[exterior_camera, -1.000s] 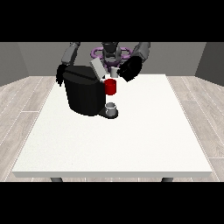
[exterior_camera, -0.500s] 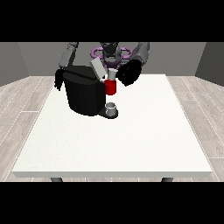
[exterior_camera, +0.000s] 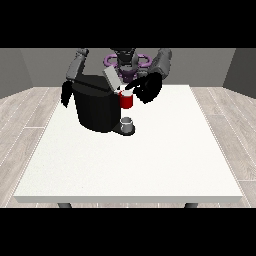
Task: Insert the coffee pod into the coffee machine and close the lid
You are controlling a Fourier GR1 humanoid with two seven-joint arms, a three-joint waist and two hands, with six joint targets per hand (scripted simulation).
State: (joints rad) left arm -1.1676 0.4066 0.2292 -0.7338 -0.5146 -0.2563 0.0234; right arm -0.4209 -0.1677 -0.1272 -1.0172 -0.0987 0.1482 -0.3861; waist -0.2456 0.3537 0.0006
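Observation:
A black coffee machine [exterior_camera: 96, 107] stands on the white table [exterior_camera: 135, 160] at the back left, its grey lid [exterior_camera: 111, 79] tilted up. A red holder [exterior_camera: 126, 100] sits at the machine's front right, above a small grey cup [exterior_camera: 127, 123] on the base. The hand at the view's right [exterior_camera: 146, 87] hovers just right of the red holder, its fingers curled towards the holder's top. I cannot make out the coffee pod itself. The hand at the view's left [exterior_camera: 66, 93] hangs beside the machine's left side with fingers pointing down.
The robot's torso [exterior_camera: 125, 62] stands behind the table's far edge. Wooden floor surrounds the table.
The hand at the view's right has come down and in towards the red holder. The hand at the view's left has stayed beside the machine.

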